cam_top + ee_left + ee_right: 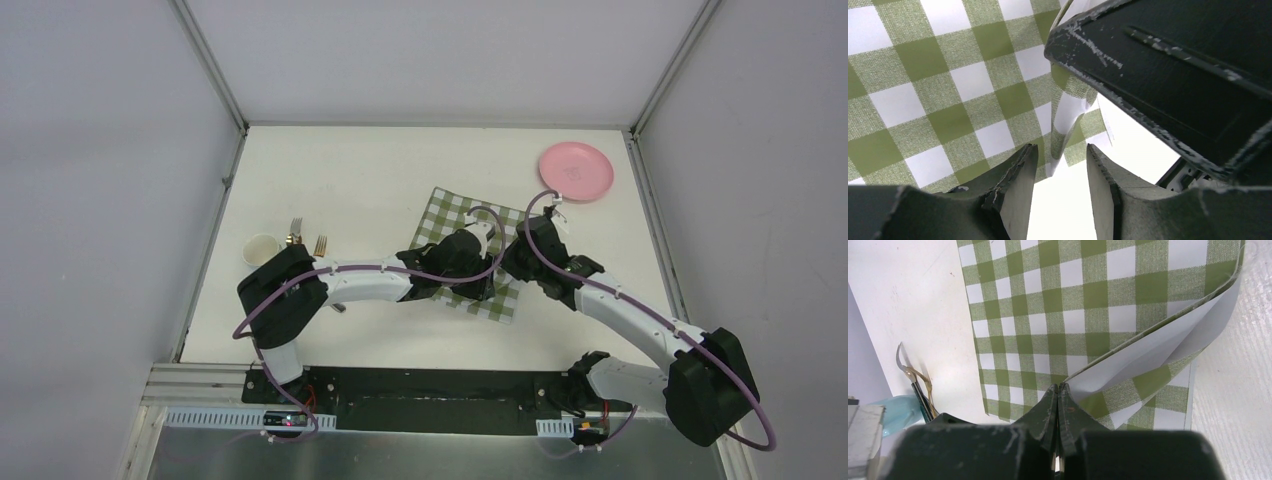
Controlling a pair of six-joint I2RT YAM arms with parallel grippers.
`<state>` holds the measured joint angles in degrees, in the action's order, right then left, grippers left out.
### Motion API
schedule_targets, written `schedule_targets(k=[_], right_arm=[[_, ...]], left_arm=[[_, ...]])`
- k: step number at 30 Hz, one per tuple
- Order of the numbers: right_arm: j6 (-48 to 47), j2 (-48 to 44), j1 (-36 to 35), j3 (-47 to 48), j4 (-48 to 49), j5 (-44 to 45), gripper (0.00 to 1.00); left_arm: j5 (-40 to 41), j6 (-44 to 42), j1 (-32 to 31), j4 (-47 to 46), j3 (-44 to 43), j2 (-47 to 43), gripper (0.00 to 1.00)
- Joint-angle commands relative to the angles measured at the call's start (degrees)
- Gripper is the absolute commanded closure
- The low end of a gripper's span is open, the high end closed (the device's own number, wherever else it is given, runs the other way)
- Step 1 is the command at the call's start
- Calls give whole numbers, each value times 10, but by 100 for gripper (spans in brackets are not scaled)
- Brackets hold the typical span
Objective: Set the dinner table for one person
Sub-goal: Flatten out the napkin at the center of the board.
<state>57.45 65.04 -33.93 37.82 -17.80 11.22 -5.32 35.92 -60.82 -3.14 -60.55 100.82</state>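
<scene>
Spreading checked cloth [452, 207] on table [350, 170], I'd say: right fingers [1047, 412] pinch its folded corner, left fingers [1018, 192] open; next, pull flat.

one cloth [452, 208], plate [576, 171], cup [260, 248]; two forks [296, 230]

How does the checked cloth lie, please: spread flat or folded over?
Partly folded: the checked cloth has one corner turned over, white underside showing, pinched by the right gripper.
</scene>
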Motion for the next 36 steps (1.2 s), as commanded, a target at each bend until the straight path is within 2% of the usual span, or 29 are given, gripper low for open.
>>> schedule_targets(k=[1,13,16,19,21,30,35,36], right_arm=[[-7,-4,4,29,18,-1,100],[-14,-5,11,36,15,-15,100],[-15,-8,12,38,13,-18,100],[-17,-10,13,41,10,-19,100],[-19,-12,14,45,6,-20,100],[-28,-4,19,56,0,-33,100],[-47,8,23,74,-12,-38,66],[-52,10,26,77,-14,-40,62]], left_arm=[[20,-23,-6,-3,-22,0,58],[37,-31,-6,-2,-23,2,63],[47,-32,-6,6,-30,10,75],[51,-33,-6,19,-42,21,95],[51,-33,-6,21,-48,28,100],[76,-45,-6,45,-62,24,100],[87,-52,-6,70,-71,5,100],[87,-52,-6,73,-72,2,100]])
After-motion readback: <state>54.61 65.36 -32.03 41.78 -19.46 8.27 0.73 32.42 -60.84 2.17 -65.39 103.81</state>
